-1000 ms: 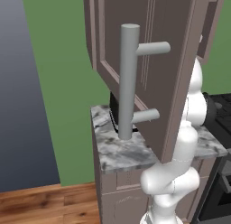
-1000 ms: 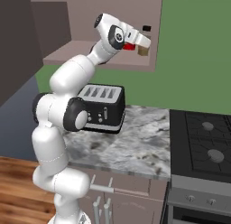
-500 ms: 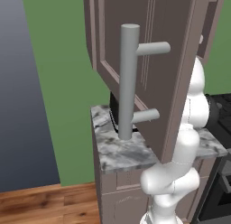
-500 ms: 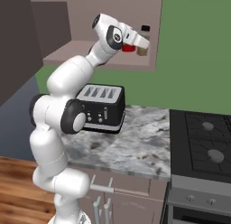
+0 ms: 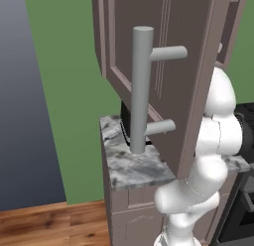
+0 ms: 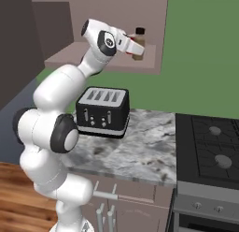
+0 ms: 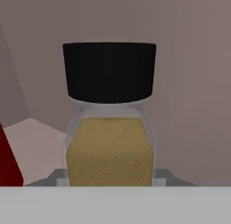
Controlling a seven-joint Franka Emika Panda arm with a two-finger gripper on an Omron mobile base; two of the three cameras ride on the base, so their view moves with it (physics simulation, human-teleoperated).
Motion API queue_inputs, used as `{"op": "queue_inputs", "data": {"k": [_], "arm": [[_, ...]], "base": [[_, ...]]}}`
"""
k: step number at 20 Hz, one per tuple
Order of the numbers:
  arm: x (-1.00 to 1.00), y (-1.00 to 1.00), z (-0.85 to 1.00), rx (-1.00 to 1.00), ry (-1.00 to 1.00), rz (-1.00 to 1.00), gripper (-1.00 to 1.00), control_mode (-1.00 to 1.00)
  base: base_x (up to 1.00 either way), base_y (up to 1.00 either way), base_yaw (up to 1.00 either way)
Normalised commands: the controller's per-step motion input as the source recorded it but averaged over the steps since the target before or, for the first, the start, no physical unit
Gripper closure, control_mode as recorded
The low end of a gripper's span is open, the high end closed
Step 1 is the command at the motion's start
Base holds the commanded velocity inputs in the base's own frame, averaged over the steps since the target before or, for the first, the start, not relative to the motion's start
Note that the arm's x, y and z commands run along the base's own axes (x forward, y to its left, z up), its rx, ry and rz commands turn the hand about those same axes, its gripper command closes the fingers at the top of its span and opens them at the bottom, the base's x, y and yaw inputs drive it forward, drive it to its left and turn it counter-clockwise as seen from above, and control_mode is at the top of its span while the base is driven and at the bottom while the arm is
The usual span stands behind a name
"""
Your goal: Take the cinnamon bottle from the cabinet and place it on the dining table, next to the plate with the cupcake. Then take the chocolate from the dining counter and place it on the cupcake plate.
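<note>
My gripper (image 6: 138, 47) is up inside the open cabinet (image 6: 154, 20), closed on the bottle (image 6: 138, 38) low on its body. The bottle is upright in my grip, away from the cabinet's right wall. From my hand, the bottle (image 7: 110, 114) sits dead centre and very close: black cap on top, clear shoulders, tan powder filling the lower half. The cabinet's plain back wall (image 7: 194, 83) is behind it, and a red shape (image 7: 9, 164) cuts in at the lower left edge; I cannot tell what it is.

Below my arm a black toaster (image 6: 102, 112) stands on the marble worktop (image 6: 144, 151), with a stove (image 6: 210, 151) just to its right.

From the left base view the open door (image 5: 168, 76) swings out towards the camera, its grey bar handle (image 5: 140, 89) upright in front, and the worktop (image 5: 134, 165) shows beneath it
</note>
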Motion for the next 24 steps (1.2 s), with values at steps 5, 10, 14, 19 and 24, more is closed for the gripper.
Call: {"op": "queue_inputs", "data": {"k": [5, 10, 14, 19, 24], "arm": [[-0.5, 0.3, 0.15, 0.0, 0.0, 0.01, 1.0, -1.0], [-0.52, 0.2, 0.19, 0.01, 0.05, 0.08, 1.0, -1.0], [-0.6, 0.16, 0.12, 0.03, 0.06, 0.21, 1.0, -1.0], [-0.64, 0.15, 0.01, 0.07, 0.06, 0.35, 1.0, -1.0], [-0.6, 0.11, 0.01, 0.01, 0.0, 0.53, 1.0, -1.0]], "base": [[0.0, 0.0, 0.0], [0.0, 0.0, 0.0], [0.0, 0.0, 0.0], [0.0, 0.0, 0.0], [0.0, 0.0, 0.0]]}}
